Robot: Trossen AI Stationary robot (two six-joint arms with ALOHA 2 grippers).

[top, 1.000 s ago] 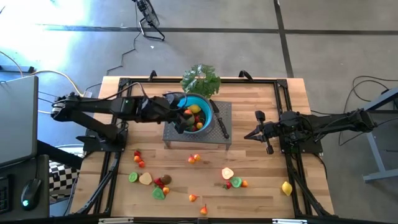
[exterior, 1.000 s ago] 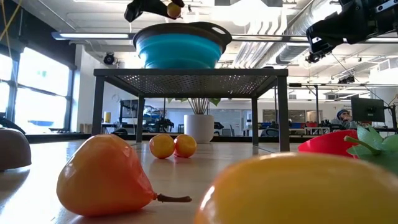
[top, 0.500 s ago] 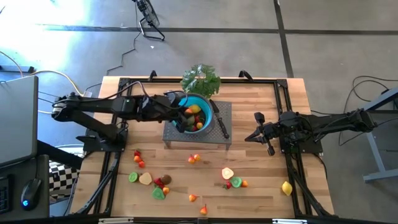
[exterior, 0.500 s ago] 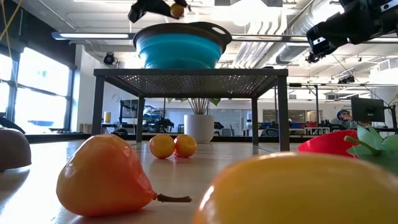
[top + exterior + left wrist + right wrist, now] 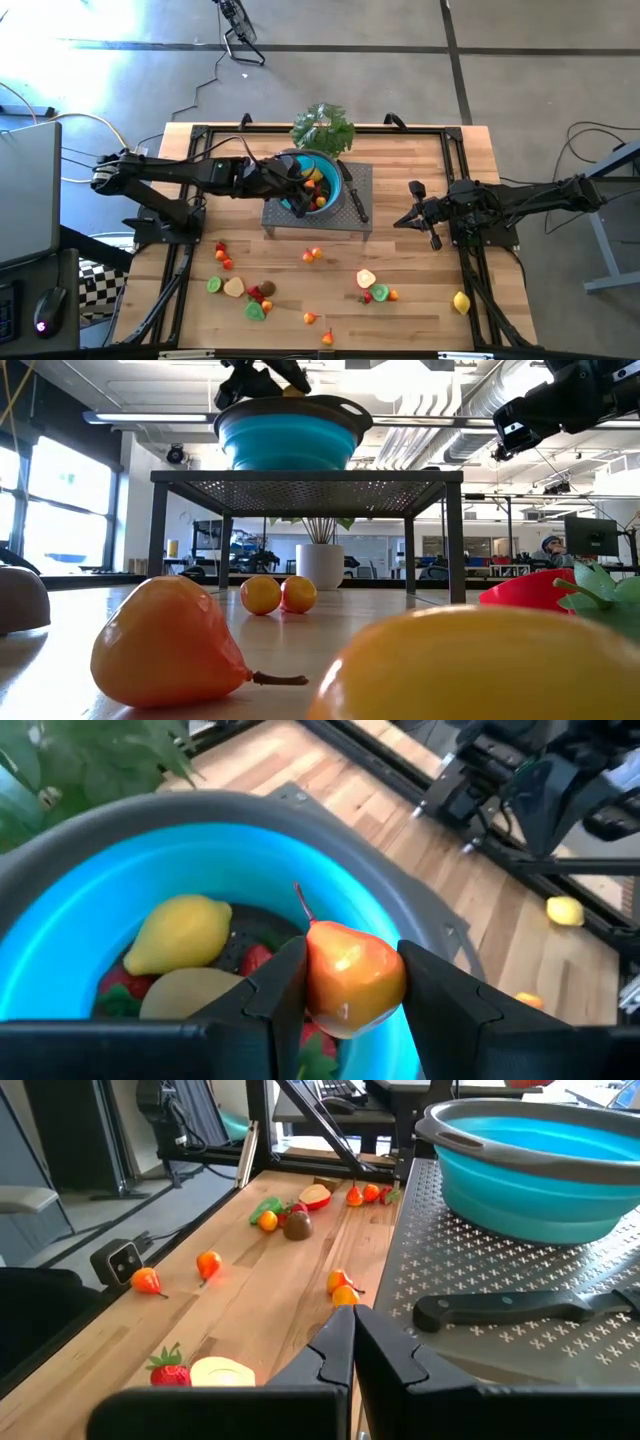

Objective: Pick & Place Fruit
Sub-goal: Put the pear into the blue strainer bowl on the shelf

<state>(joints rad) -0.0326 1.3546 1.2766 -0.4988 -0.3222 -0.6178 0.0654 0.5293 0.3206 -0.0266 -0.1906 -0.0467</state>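
1. Left wrist view shows the left tool [image 5: 350, 990] clamped on a small orange-red pear [image 5: 352, 975], its two fingers pressing the fruit from both sides.
2. This pear hangs just above the inside of the blue bowl [image 5: 400, 910], over a yellow lemon [image 5: 180, 932] and some red and cream pieces which already lie at the bottom.
3. From above, the left tool [image 5: 298, 186] is over the bowl [image 5: 337, 182], which stands on a grey perforated stand [image 5: 360, 215] near the far side of the table [image 5: 420, 300], with a black-handled knife [image 5: 355, 203] beside it and a leafy green bunch [image 5: 322, 128] behind.
4. I judge the step in hand to be the placing: the next move needs only that the fingers part, so the pear drops among the others.
5. Many fruits are not yet collected, for example a lemon [image 5: 461, 301] and a pair of orange pieces [image 5: 313, 255] on the wood.
6. The right tool [image 5: 412, 214] waits beside the stand, its fingers together and holding nothing.
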